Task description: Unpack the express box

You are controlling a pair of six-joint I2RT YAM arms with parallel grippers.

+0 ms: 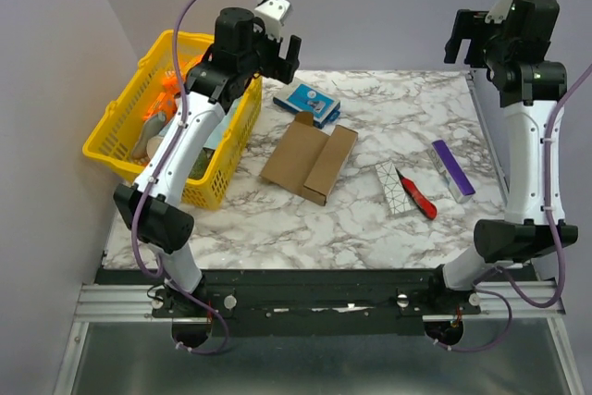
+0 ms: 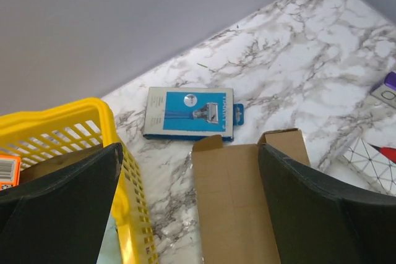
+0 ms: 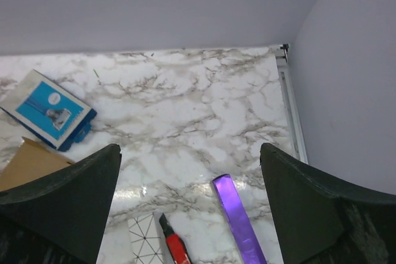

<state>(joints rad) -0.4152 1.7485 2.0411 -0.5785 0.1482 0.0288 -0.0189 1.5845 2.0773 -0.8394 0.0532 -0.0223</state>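
Hovering high with its jaws spread wide and empty, the left claw (image 1: 281, 55) has a yellow lattice basket (image 1: 111, 150) below-left. The express box (image 1: 308, 159) lies below-right: flat brown cardboard, flaps open, on the marbled surface (image 1: 388, 117). Unpacking looks nearly finished; next comes checking inside. The right claw (image 1: 465, 43), likewise gaping and empty, hangs above a glossy purple bar (image 1: 452, 166).

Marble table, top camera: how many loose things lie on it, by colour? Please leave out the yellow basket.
Brown: 1, the open express box
Blue-and-white: 1, the small box
White: 1, the patterned box
Red: 1, the cutter
Purple: 1, the flat bar
Total: 5
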